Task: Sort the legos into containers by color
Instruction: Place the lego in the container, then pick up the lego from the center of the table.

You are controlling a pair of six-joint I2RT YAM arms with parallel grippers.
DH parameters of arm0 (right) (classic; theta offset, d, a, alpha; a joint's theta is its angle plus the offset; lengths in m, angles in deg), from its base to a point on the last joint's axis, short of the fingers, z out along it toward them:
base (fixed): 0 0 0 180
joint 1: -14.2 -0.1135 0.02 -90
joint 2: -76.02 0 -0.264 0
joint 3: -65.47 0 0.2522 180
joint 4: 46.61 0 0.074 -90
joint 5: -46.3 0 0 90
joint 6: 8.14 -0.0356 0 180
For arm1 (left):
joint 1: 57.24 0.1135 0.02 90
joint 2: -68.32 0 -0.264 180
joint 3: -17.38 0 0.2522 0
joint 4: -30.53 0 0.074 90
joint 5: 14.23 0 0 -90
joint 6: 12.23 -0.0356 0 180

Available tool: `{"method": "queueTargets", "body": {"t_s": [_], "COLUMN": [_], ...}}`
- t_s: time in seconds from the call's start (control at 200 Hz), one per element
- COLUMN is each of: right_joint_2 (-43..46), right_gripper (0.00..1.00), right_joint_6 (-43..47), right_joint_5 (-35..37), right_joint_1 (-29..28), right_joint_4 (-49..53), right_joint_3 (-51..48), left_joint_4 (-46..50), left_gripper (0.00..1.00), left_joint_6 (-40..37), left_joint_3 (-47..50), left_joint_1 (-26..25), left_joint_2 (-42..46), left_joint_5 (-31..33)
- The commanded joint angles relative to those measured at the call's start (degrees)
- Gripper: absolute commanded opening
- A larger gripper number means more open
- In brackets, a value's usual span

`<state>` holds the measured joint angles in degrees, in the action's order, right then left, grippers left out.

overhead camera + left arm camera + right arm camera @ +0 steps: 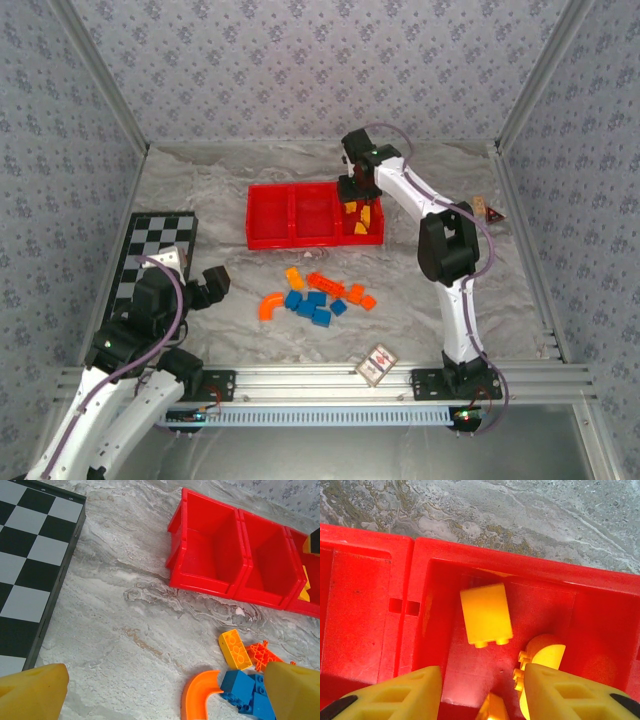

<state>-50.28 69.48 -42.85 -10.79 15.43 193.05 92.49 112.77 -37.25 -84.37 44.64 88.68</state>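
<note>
Card (376,364): red-and-white, at the near edge of the tabletop (230,330), 5 o'clock from the loose legos; not for sorting.

Left end effector (162,677): fingers spread, nothing between them; hangs at 8 o'clock from the pile, just beside the checkerboard (150,255).

Loose legos (320,297): mid-tabletop, at 6 o'clock from the tray.
- blue bricks (318,305) bunched and touching
- orange-red bricks (342,288) at their 1 o'clock
- one yellow-orange brick (294,277) at 11 o'clock
- curved arch (270,305) at 9 o'clock, lying flat

Handling, as judged: light, rigid, smooth-sided, apt to skid; pinch across the flat side walls, not the studs; take the arch across its band near one end; outliers first, since the bunched blues leave little finger room.

Tray (270,215): red, three compartments with raised walls, so entry is from above; yellow bricks (365,215) lie in the right compartment.

Right end effector (482,675): fingers spread, pinching nothing; hovers over that right compartment, one yellow brick on its floor beyond the tips.

Open room: a bare strip between pile and tray; more at 3 o'clock of the pile; frame rails bound both sides.
</note>
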Motion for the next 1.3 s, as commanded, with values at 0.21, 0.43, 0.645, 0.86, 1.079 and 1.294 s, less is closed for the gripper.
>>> {"method": "queueTargets", "body": {"t_s": [0.21,0.43,0.645,0.86,1.079,1.294], "right_joint_2": [8.6,20.3,25.5,25.5,20.7,13.8], "right_gripper": [0.5,0.81,1.0,1.0,1.0,0.97], "right_joint_6": [-0.4,-3.2,-7.3,-11.3,-16.3,-18.2], "right_joint_5": [3.7,6.5,12.3,10.1,8.2,6.6], "right_joint_1": [-1.0,-6.0,-14.7,-22.2,-27.8,-31.7], "right_joint_4": [0.0,-5.6,-5.6,-5.1,-7.1,-7.6], "right_joint_3": [-5.1,-18.4,-25.4,-28.2,-30.2,-27.0], "left_joint_4": [0.1,-0.5,-0.7,-0.7,-0.4,-0.4], "left_gripper": [1.0,1.0,1.0,1.0,1.0,1.0], "left_joint_6": [-0.9,-1.2,-1.3,-1.3,-0.8,-0.8], "left_joint_3": [-0.2,0.1,0.1,0.1,0.2,0.2], "left_joint_1": [-0.3,-0.3,-0.3,-0.3,-0.5,-0.7], "left_joint_2": [0.5,0.4,0.2,0.4,1.4,1.5], "left_joint_5": [0.4,0.4,-0.2,-0.4,-0.2,0.1]}}
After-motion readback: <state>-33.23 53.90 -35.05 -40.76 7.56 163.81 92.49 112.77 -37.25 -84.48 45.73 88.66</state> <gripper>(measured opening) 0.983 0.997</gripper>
